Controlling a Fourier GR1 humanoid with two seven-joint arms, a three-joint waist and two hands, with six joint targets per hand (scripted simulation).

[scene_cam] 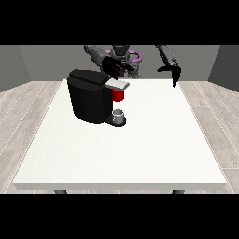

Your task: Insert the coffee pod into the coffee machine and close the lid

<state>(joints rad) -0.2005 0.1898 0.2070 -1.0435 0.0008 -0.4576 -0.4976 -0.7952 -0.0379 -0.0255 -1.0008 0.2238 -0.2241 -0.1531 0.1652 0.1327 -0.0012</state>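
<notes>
Two robot hands, one spread open above the coffee machine, another hanging relaxed over the table.

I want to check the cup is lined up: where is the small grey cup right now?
In the front view the grey cup stands on the coffee machine's base, at about the table's centre, directly below the red part under the light lid.

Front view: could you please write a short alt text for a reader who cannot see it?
A black coffee machine stands on a white table, with the hand at the view's left just above its light grey lid. A small grey cup sits at its base; the hand at the view's right hangs apart.
</notes>
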